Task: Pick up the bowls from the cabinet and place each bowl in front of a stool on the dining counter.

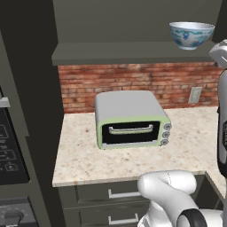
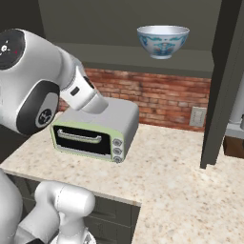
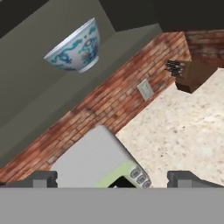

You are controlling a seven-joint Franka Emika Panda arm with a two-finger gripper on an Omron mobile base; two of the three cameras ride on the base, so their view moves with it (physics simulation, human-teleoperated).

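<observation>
Blue-patterned white bowl (image 3: 75,47) sits on the cabinet (image 1: 88,17) shelf board (image 1: 128,52), well above and apart from the gripper (image 3: 112,178) (fingers (image 3: 41,178) spread, nothing between them), over a green toaster oven (image 1: 131,119) on the speckled counter (image 2: 190,176).

Left base view looks forward and slightly down from behind the arm's left side, square onto the toaster oven (image 1: 132,120) and the cabinet (image 1: 133,52) shelf. Right base view covers the same oven (image 2: 95,131) and shelf obliquely from the right. Hand view, rolled markedly, looks from nearer at the oven (image 3: 98,164), brick wall (image 3: 113,103) and knife block (image 3: 192,74).
</observation>
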